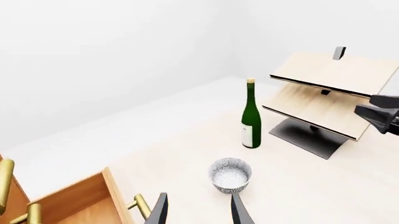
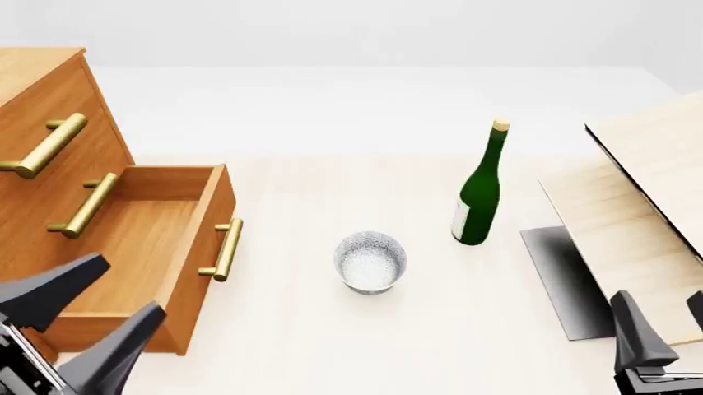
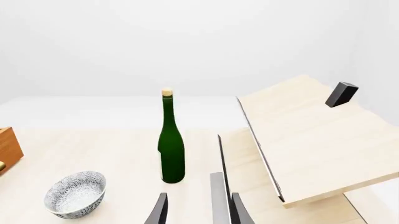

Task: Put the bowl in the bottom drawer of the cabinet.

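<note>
Upright and alone on the pale table (image 2: 329, 346), the bowl (image 2: 370, 261) sits just beside the pulled-out bottom drawer (image 2: 143, 247) of the cabinet (image 2: 44, 107), with a green bottle (image 2: 480, 191) standing a little farther off toward the right arm's side and a slanted light-wood board (image 2: 648, 206) on a dark stand beyond that. The left gripper (image 2: 82, 317) hovers low over the near corner of the drawer, fingers spread and holding nothing; in the left wrist view the bowl lies just ahead of the fingertips, slightly toward one finger (image 1: 240, 210) and not yet between them. The right gripper (image 3: 196, 207) waits well apart by the board's stand, its fingers also parted and empty, the bowl off to its left beyond the bottle. Small and open-mouthed, the bowl looks rigid, light and probably glazed, so likely slippery and liable to skid or tip if nudged from the side; judging by its thin rim, the surest hold would be one finger inside and one outside the wall, pinching the rim from above. The drawer already stands open wide enough to take it, brass handle (image 2: 225, 247) facing the bowl.
</note>
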Available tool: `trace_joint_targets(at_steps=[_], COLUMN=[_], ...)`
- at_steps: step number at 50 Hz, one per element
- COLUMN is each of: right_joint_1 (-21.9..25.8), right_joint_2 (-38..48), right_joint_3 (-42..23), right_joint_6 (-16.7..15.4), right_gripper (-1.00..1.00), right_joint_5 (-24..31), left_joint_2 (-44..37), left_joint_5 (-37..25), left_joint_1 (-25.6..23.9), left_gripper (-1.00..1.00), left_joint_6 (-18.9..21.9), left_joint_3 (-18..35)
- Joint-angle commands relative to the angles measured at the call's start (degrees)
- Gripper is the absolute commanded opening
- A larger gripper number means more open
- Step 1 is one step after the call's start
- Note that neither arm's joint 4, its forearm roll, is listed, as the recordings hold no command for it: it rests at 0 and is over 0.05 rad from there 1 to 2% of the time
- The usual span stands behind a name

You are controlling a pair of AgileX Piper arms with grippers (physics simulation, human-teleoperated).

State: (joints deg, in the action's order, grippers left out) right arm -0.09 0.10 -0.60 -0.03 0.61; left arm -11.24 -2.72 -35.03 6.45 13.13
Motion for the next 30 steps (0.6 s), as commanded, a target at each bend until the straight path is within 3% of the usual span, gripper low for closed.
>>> trace_joint_targets(at_steps=[1, 30], right_joint_1=[0.0, 0.0], right_joint_2=[-0.06, -0.06], right_joint_3=[-0.06, -0.06], right_joint_6=[0.0, 0.0], right_gripper=[1.0, 1.0], right_joint_5=[0.12, 0.13], left_joint_2=[-8.01, -27.56], left_joint_5=[5.18, 11.13], left_joint_1=[-3.16, -10.22], left_gripper=[1.0, 1.0], left_joint_6=[0.95, 1.21], left_joint_3=[2.36, 13.88])
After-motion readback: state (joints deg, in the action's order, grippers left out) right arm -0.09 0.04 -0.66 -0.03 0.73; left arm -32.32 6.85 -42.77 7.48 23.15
